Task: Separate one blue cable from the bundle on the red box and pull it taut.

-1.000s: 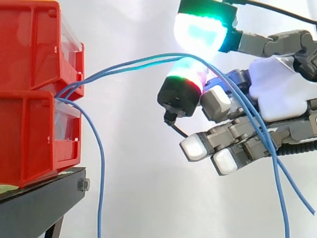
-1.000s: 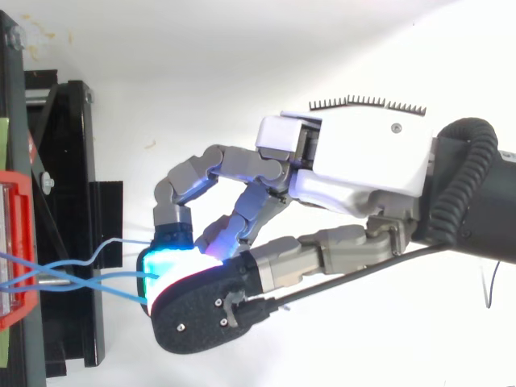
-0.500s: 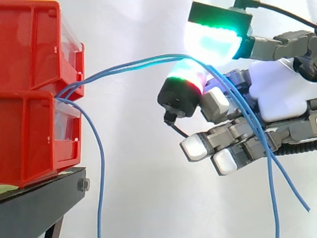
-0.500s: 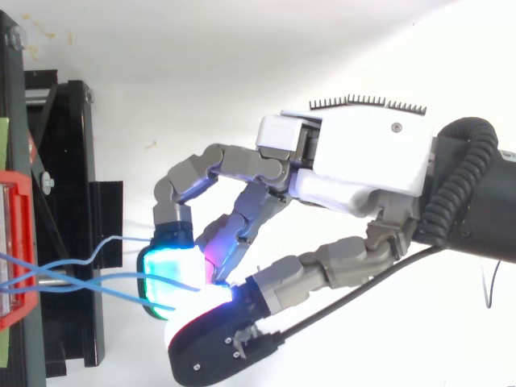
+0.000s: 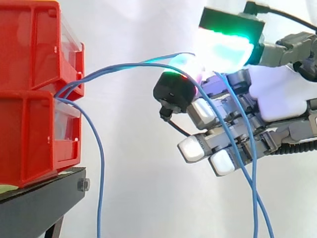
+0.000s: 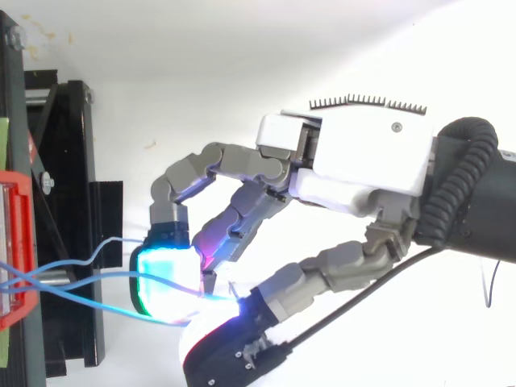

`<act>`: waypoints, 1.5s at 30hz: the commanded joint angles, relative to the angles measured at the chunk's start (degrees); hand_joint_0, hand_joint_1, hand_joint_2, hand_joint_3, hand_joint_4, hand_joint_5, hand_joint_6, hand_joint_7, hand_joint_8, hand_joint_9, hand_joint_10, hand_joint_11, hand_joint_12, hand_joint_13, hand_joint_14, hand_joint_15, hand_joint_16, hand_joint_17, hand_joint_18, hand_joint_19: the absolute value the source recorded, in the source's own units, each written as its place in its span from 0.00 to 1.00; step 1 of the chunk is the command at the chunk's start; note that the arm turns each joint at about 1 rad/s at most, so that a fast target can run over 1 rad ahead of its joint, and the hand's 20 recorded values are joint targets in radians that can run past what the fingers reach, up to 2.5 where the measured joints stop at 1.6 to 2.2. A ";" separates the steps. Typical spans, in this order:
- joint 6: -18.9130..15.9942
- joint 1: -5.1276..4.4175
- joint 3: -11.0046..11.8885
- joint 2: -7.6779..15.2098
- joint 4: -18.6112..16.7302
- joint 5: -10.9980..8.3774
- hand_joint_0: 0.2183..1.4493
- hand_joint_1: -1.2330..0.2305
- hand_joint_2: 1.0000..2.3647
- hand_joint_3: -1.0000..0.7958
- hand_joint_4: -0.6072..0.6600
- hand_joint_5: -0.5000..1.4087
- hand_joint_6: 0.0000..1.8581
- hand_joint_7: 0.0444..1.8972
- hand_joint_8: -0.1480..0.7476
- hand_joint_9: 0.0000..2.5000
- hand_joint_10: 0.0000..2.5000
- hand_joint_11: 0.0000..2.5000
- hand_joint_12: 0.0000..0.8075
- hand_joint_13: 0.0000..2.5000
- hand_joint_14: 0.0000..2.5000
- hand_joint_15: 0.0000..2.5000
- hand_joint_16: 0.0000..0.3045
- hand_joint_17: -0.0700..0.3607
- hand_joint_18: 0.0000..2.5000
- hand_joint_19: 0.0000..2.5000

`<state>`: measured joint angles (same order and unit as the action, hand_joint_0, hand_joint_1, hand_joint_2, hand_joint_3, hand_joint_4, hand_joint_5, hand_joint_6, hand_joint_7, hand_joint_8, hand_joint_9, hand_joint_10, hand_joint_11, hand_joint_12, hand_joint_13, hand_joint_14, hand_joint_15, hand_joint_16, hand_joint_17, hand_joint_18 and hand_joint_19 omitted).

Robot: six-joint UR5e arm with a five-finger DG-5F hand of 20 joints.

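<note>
Several thin blue cables leave the gap between the stacked red bins and rise to the right toward my hand. Two of them cross the glowing cyan fingertip and run under the green thumb pad, then drape over the curled fingers and hang down at the lower right. They arch slightly between bin and hand. A third cable drops straight down beside the bins. In the top view the hand reaches left, its thumb set to the near side of the fingertip.
The red bins rest on a black stand, whose frame lies left of the fingertips in the top view. A white curtain is behind everything. Open room lies below and right of the bins.
The thumb has lifted and swung sideways off the fingertip, uncovering the cyan pad. The fingertip has tilted up a little, and the hanging cable ends have shifted left across the fingers.
</note>
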<state>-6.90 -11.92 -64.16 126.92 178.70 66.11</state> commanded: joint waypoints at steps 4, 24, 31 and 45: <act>-0.04 -0.03 0.00 0.00 -0.02 -0.02 0.17 0.33 0.00 0.28 0.60 0.18 0.48 0.53 0.59 0.42 0.01 0.26 0.55 0.33 0.00 0.15 0.19 0.47 0.35 0.15; 0.05 0.06 0.62 0.09 0.16 0.16 0.28 0.37 0.01 0.38 0.58 0.18 0.46 0.57 0.58 0.45 0.01 0.26 0.52 0.34 0.00 0.16 0.17 0.44 0.34 0.18; 0.05 0.06 0.62 0.00 0.16 0.16 0.30 0.33 0.01 0.43 0.57 0.18 0.47 0.58 0.59 0.45 0.01 0.26 0.51 0.34 0.00 0.16 0.17 0.43 0.35 0.18; 0.05 -0.03 0.62 0.00 0.16 0.07 0.31 0.27 0.01 0.59 0.41 0.20 0.48 0.65 0.57 0.50 0.01 0.26 0.54 0.36 0.00 0.15 0.19 0.46 0.38 0.15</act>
<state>-6.85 -11.90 -63.53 126.93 178.86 66.20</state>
